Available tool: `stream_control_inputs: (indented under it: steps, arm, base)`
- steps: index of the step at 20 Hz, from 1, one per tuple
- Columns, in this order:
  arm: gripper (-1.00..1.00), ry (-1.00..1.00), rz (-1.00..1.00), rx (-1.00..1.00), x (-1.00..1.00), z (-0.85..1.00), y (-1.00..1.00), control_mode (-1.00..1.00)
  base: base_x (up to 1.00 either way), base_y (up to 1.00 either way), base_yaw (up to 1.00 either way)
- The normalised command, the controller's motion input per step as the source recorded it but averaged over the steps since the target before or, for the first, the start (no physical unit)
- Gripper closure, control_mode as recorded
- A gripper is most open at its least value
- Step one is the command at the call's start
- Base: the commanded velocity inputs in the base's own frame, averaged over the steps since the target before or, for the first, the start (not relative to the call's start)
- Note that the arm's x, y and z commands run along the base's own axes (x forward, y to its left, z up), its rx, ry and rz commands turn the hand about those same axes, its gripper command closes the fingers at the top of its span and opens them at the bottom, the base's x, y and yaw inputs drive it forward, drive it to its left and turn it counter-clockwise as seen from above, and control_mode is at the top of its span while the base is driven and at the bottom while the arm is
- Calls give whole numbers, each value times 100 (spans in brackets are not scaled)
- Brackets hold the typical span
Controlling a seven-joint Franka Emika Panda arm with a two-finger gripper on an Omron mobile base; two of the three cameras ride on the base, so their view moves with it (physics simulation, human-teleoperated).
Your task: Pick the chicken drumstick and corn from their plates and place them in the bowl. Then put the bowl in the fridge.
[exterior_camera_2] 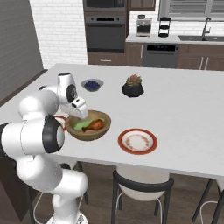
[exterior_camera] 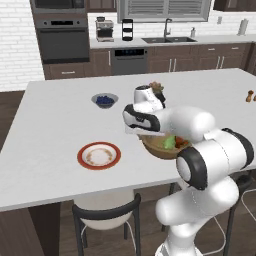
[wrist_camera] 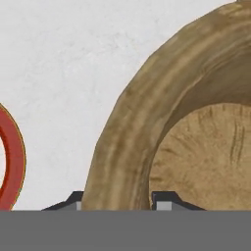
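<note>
The wooden bowl (exterior_camera: 161, 151) (exterior_camera_2: 90, 132) (wrist_camera: 127, 122) sits near the island's front edge. Inside it lie the pale green corn (exterior_camera: 168, 143) (exterior_camera_2: 80, 125) and the orange-brown chicken drumstick (exterior_camera: 181, 145) (exterior_camera_2: 96, 125). My gripper (exterior_camera: 145, 134) (exterior_camera_2: 83, 116) (wrist_camera: 119, 202) points down at the bowl's left rim. In the hand view its fingertips (wrist_camera: 73, 201) straddle the thick rim, pressed against both sides. One red-rimmed plate (exterior_camera: 99, 155) (exterior_camera_2: 138, 141) lies bare beside the bowl. The second plate (exterior_camera_2: 60, 120) (wrist_camera: 12, 157) peeks out behind my arm. The fridge is out of view.
A grey bowl of blueberries (exterior_camera: 105, 100) (exterior_camera_2: 92, 84) and a black plant pot (exterior_camera: 156, 89) (exterior_camera_2: 133, 87) stand farther back on the island. Small shakers (exterior_camera: 249, 96) sit at the far right edge. Stools (exterior_camera: 107, 215) (exterior_camera_2: 140, 188) are tucked under the front edge.
</note>
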Motion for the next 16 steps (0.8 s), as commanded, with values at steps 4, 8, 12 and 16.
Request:
stream_control_inputs:
  steps: [4, 8, 12, 16]
  arm:
    - [100, -5, 55, -3, -100, 19, 0, -100]
    - [100, -10, 69, -2, -100, 10, 0, -100]
    - [100, -5, 73, -3, -66, 24, 0, -100]
    - [100, -1, 75, -10, -95, 9, 0, -100]
  base:
    - [0, 0, 0]
    - [0, 0, 0]
    - [0, 0, 0]
    - [0, 0, 0]
